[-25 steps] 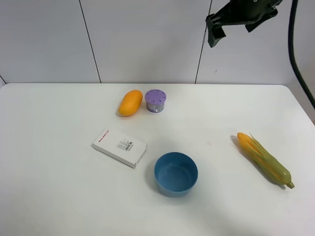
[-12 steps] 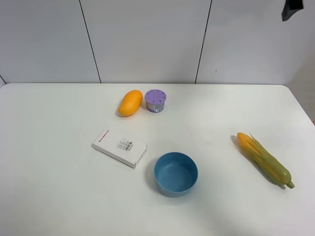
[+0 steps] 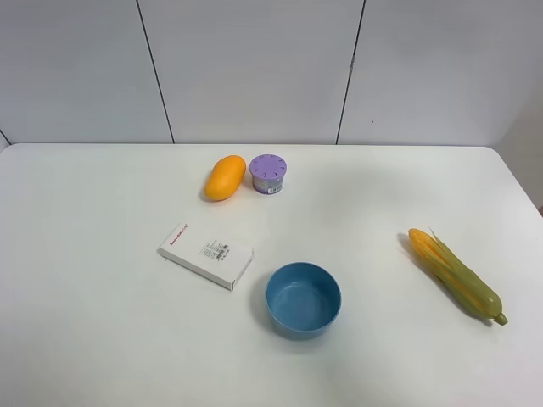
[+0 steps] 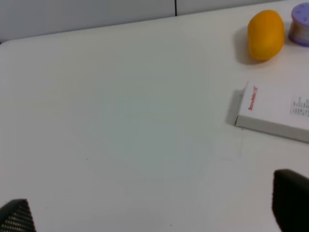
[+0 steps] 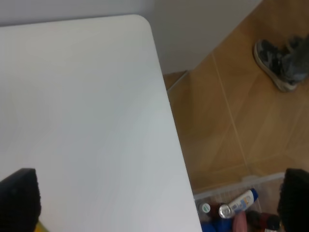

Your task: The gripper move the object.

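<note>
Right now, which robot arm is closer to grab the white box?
Probably the left. Its open gripper looks toward the white box; the right gripper looks over the table's far corner.

Carton (image 3: 206, 255) left of bowl (image 3: 303, 299); corn (image 3: 454, 275) far right.

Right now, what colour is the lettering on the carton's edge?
Red, on the white carton; clearest in the left wrist view.

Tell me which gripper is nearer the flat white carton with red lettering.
Left. The left gripper faces the white carton across bare table; the right gripper hangs over the table's far right edge, carton out of its view.
</note>
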{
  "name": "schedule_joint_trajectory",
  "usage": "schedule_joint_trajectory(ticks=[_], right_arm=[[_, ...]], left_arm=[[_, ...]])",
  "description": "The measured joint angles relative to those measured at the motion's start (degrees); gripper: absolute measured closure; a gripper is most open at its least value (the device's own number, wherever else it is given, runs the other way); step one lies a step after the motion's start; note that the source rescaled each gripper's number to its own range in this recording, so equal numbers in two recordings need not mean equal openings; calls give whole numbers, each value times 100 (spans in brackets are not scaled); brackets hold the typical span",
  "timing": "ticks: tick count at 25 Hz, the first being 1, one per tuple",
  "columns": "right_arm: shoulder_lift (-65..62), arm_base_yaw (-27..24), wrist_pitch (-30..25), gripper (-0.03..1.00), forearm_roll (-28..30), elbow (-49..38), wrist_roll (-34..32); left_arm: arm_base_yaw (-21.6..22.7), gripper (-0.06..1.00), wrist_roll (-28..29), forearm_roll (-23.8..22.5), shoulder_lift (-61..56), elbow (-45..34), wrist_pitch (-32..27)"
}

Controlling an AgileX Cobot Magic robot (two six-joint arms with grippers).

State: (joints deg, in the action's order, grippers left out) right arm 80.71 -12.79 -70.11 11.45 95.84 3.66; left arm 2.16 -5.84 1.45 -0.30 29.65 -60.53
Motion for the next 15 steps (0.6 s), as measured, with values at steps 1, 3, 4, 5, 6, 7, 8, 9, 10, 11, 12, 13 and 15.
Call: schedule_joint_trajectory(ticks=[1,3,4,5,6,7,8,9,10,11,12,13,15], right_arm=[[-199,-6,0,-3,7,-184,0],[-696,-6,0,-3,48,-587,0],[-912,-6,0,-3,55,-803,0],[-1208,-6,0,-3,82,-1062,0],[-1428,-6,5,-3,88,-1249,0],[-1659,-6,4,-3,88,-1441,0],[-1947,-6,4,-3,88,-1670,0],[-2298,-6,4,-3,61,-1901,0],[-2557,-6,4,-3,14,-2131,0],[-2876,-6,4,-3,-75,-2354,0],[-3147,-6,-2,-3,-149,-2544,0],[-3473,0,-2,-3,-241,-2770,-2],[-4076,93,-2,-3,-371,-3201,-2]], left_arm=[[0,-6,0,0,0,0,0],[0,-6,0,0,0,0,0],[0,-6,0,0,0,0,0],[0,-6,0,0,0,0,0],[0,-6,0,0,0,0,0],[0,-6,0,0,0,0,0],[0,-6,0,0,0,0,0],[0,-6,0,0,0,0,0],[0,-6,0,0,0,0,0],[0,-6,0,0,0,0,0],[0,-6,0,0,0,0,0],[0,-6,0,0,0,0,0],[0,-6,0,0,0,0,0]])
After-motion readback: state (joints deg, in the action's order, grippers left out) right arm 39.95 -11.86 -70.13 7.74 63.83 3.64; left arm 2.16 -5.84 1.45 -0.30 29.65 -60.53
